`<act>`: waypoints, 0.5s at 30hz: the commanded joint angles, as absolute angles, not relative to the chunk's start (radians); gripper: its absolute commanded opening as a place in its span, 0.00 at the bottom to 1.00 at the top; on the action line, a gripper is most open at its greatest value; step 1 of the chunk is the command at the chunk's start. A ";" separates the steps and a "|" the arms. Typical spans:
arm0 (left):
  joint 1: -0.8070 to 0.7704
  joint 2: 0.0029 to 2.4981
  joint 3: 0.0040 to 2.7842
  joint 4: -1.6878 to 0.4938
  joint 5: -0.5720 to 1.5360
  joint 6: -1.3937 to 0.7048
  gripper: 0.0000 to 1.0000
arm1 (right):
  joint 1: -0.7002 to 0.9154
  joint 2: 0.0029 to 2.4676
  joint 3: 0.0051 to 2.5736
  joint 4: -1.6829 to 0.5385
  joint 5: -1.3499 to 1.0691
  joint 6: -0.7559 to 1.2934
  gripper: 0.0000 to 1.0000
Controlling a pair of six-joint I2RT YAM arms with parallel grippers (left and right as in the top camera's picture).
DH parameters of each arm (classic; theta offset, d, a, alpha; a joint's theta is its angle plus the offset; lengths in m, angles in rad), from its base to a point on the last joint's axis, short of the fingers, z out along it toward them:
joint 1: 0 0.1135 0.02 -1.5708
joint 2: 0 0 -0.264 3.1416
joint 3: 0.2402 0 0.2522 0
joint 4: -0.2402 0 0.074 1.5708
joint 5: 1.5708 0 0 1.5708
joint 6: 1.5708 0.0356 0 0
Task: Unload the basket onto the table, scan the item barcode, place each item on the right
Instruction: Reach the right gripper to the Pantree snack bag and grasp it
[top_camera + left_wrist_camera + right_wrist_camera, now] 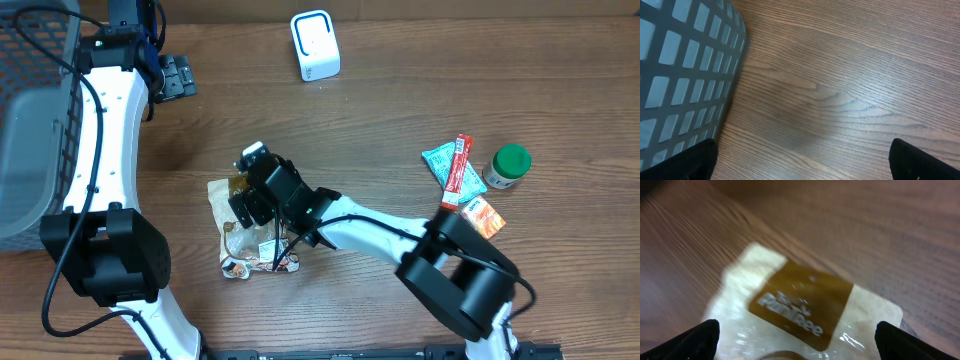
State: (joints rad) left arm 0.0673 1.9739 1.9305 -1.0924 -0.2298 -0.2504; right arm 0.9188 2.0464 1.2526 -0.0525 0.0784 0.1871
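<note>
We are hovering our open right gripper (245, 200) over the snack pouch (250, 255), needing a centred edge pinch before lifting toward the scanner (315, 45) at twelve o'clock; left gripper (178, 75) open.

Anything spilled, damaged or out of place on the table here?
Nothing stands out. The snack pouch lies flat and looks intact under the open right gripper. The scanner stands at the far edge. At the right, a red stick pack overlaps a teal packet beside a green-lidded jar and an orange box: loose, not spilled.
</note>
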 commanded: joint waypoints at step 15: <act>0.064 1.975 1.933 -1.091 -0.243 -0.232 0.99 | 0.747 2.013 1.251 -0.472 0.387 0.536 1.00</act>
